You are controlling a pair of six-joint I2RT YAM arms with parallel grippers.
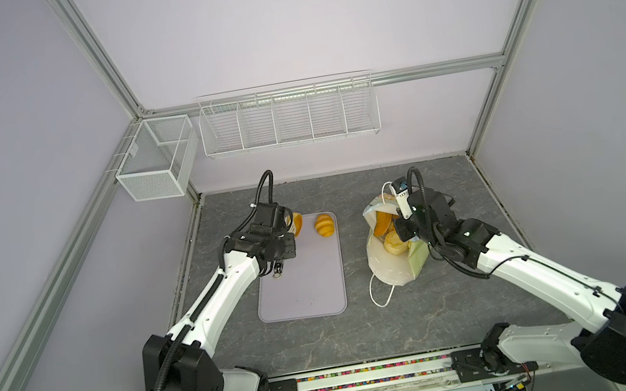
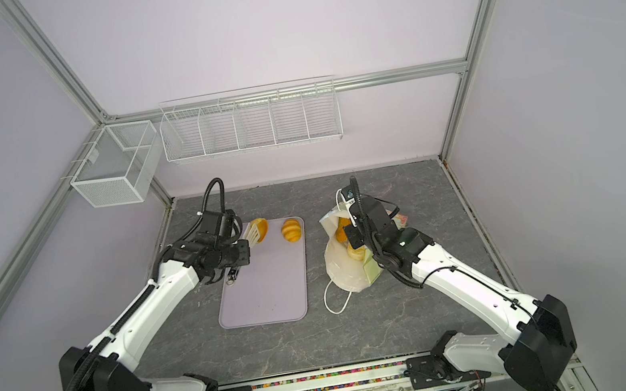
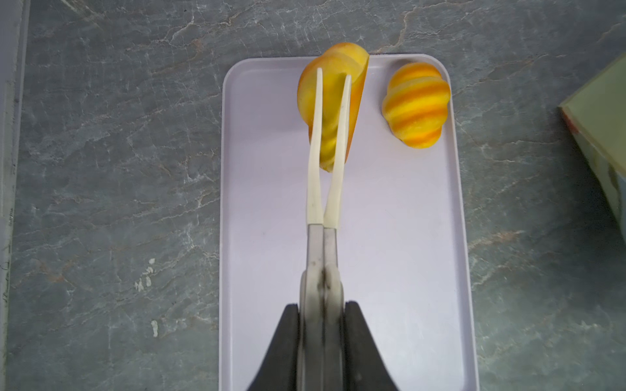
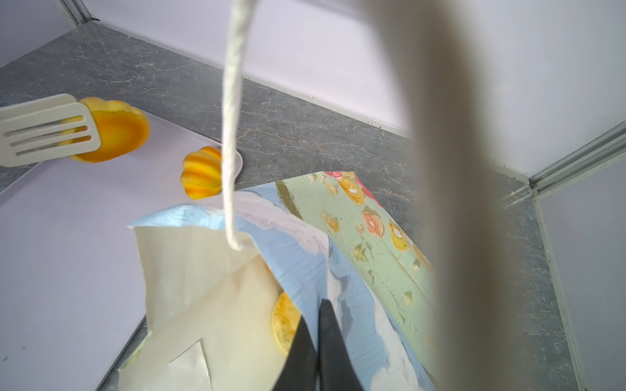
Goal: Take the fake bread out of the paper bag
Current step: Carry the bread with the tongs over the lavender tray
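Paper bag holding fake bread (mouth open), ridged bun on tray

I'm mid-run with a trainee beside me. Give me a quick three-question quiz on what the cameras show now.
1. True or false: the left gripper grips a ridged bun directly.
2. How many breads are outside the paper bag?
3. The right gripper is shut on: A the bag's wall; B a cord handle; C a bread.
Key: 1 false, it holds tongs that clamp the bun. 2 two: that one and a second bun on the tray. 3 A.
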